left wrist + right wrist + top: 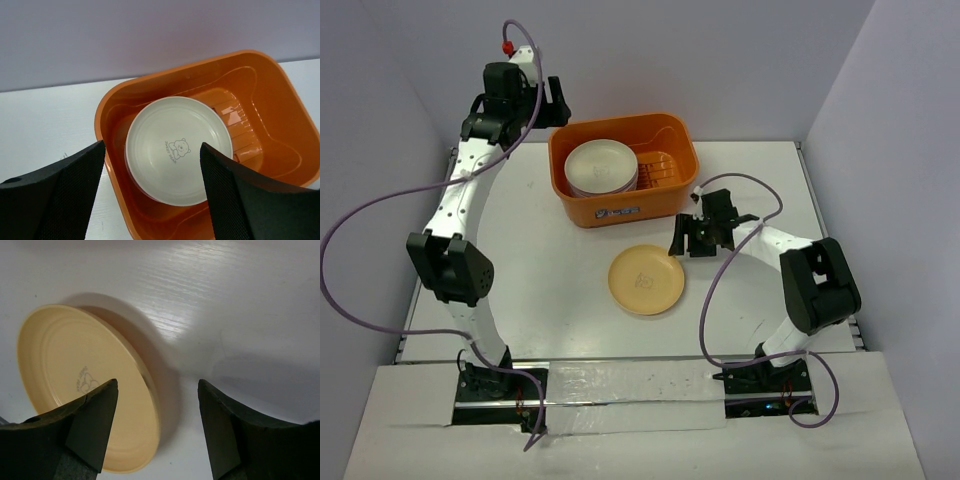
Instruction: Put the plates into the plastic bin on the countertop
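Bin: orange tub [578,203] at far centre of table [540,235]; white front label [619,212], print too small to read.
Plates: cream stack [601,166] in tub's left half, bear mark [178,149] on top; yellow plate [646,279] flat on table, just near of tub.
Left claw [152,144]: spread, empty, above stack.
Right claw [157,382]: spread, empty, low over yellow plate's right rim.
Around: purple cables [380,205] looping off both arms.

An orange bin [582,205] sits at the far middle of the white counter [545,270]. A stack of plates [602,166], cream on top, fills its left half. One yellow-orange plate [646,279] lies flat near its front.
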